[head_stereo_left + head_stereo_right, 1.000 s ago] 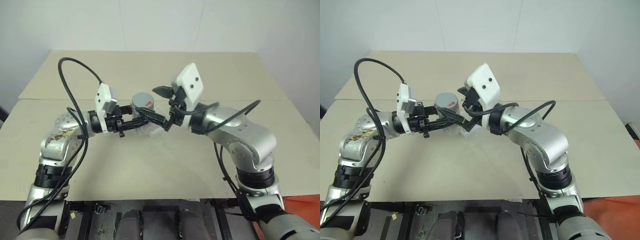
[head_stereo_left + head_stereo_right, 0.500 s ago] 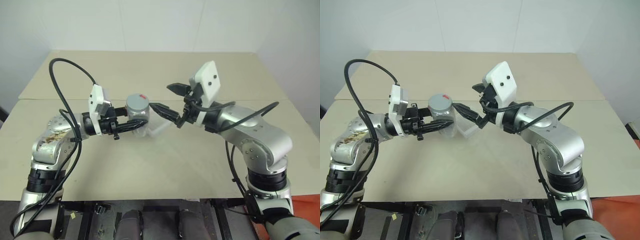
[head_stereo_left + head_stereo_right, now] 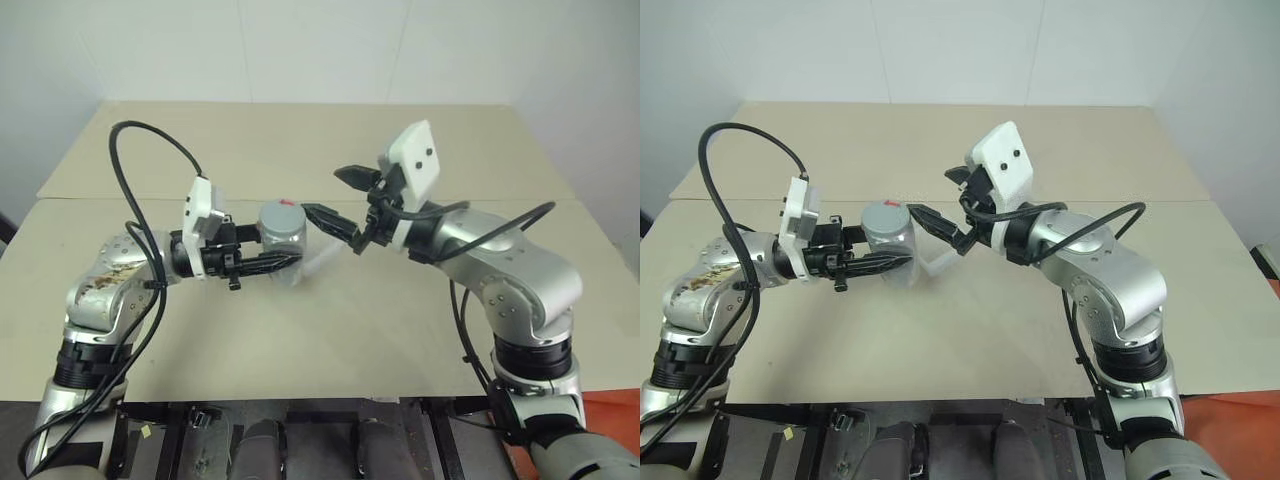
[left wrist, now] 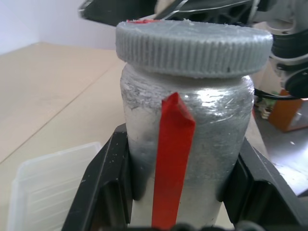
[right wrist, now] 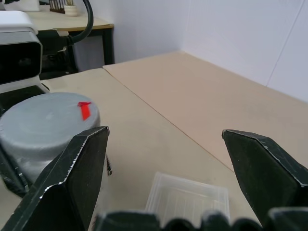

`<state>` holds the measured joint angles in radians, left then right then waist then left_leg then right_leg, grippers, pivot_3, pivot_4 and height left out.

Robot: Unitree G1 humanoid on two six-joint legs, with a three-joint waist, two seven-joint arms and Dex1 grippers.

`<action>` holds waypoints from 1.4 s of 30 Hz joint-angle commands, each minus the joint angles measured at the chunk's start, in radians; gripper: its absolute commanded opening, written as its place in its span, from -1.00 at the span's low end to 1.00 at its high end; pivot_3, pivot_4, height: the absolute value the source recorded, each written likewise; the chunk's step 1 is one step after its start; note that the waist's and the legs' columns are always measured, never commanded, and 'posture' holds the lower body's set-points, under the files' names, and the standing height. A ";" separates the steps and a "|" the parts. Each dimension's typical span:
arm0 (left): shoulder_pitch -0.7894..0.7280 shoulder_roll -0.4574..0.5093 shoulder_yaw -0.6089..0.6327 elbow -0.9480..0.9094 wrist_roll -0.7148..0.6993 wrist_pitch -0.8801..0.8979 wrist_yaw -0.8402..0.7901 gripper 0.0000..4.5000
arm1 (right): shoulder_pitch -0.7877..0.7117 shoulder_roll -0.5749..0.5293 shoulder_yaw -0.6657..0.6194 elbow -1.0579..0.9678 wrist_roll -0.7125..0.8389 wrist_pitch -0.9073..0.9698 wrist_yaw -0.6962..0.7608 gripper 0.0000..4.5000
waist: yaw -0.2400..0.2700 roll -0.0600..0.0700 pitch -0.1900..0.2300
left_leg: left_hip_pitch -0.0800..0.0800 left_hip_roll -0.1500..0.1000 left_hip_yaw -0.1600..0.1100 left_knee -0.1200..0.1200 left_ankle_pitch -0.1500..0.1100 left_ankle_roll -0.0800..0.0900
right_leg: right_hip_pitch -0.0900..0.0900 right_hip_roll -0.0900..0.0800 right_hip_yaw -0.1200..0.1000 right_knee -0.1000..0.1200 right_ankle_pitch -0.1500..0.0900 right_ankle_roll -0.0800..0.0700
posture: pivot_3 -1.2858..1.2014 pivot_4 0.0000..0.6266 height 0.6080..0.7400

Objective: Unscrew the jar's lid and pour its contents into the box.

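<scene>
The left claw (image 3: 268, 264) is clamped on the jar (image 3: 281, 232), its two black fingers (image 4: 103, 185) pressed to either side of the body, and holds it upright above the desk (image 3: 330, 330), clear of the surface. The right claw (image 3: 333, 196) stands wide apart and grips nothing; its nearer fingertip sits just beside the lid (image 4: 192, 44), its other tip higher and farther back. Bare desk lies all around the two arms on the near side, the left and the right.

The jar is a small silver-grey cylinder with a rough metallic sheen and a red stripe running up its side. The lid is on, a grey disc with a ribbed rim and a small red mark on top.

The box (image 5: 187, 198), a shallow clear tray with a ribbed bottom, rests on the desk just beneath and beyond the jar, between the claws.

The desk is pale beige, with a seam running across it behind the arms and a second panel reaching to the far edge. White walls rise behind it.
</scene>
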<state>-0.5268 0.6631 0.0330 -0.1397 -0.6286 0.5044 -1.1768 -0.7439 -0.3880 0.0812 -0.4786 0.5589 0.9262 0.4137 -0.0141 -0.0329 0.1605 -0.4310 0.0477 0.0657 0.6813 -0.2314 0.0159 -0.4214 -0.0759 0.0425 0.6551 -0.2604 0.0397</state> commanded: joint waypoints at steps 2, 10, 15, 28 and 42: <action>-0.042 0.005 0.007 0.021 0.005 -0.015 -0.011 -0.01 | -0.034 -0.033 -0.017 0.006 -0.018 -0.028 0.031 0.96 | 0.000 0.000 0.000 | 0.000 0.000 0.000 0.000 0.000 0.000 | 0.000 0.000 0.000 0.000 0.000 0.000 | 0.03 -0.52 1.00; -0.041 0.003 0.043 0.095 0.063 -0.055 0.064 -0.01 | -0.037 -0.085 -0.073 0.025 -0.015 -0.022 0.043 0.96 | -0.001 0.000 0.000 | 0.000 0.000 0.001 0.000 0.000 0.000 | 0.000 0.000 0.000 0.000 0.000 0.000 | 0.03 -0.52 1.00; -0.067 -0.071 0.036 0.120 0.120 -0.077 0.196 -0.01 | -0.048 -0.082 -0.095 -0.005 0.034 0.008 0.055 0.96 | 0.002 0.000 0.000 | 0.000 0.000 0.000 0.000 0.000 0.000 | 0.000 0.000 0.000 0.000 0.000 0.000 | 0.03 -0.52 1.00; -0.092 -0.159 0.004 0.095 0.135 -0.067 0.248 -0.01 | -0.085 0.130 0.048 -0.013 -0.045 0.014 -0.133 0.96 | -0.002 0.000 0.000 | 0.000 0.000 -0.001 0.000 0.000 0.000 | 0.000 0.000 0.000 0.002 0.000 0.000 | 0.03 -0.52 1.00; -0.100 -0.149 0.002 0.083 0.123 -0.061 0.221 -0.01 | -0.107 0.202 0.091 0.037 -0.125 0.000 -0.143 0.96 | -0.002 0.000 0.000 | 0.000 0.000 -0.001 0.000 0.000 0.000 | 0.000 0.000 0.000 0.002 0.000 0.000 | 0.03 -0.52 1.00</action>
<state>-0.6032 0.5049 0.0229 -0.0230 -0.4950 0.4577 -0.9489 -0.8228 -0.1923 0.1786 -0.4185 0.4361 0.9495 0.2637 -0.0158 -0.0328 0.1605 -0.4312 0.0477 0.0650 0.6811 -0.2313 0.0159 -0.4217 -0.0760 0.0424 0.6573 -0.2604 0.0397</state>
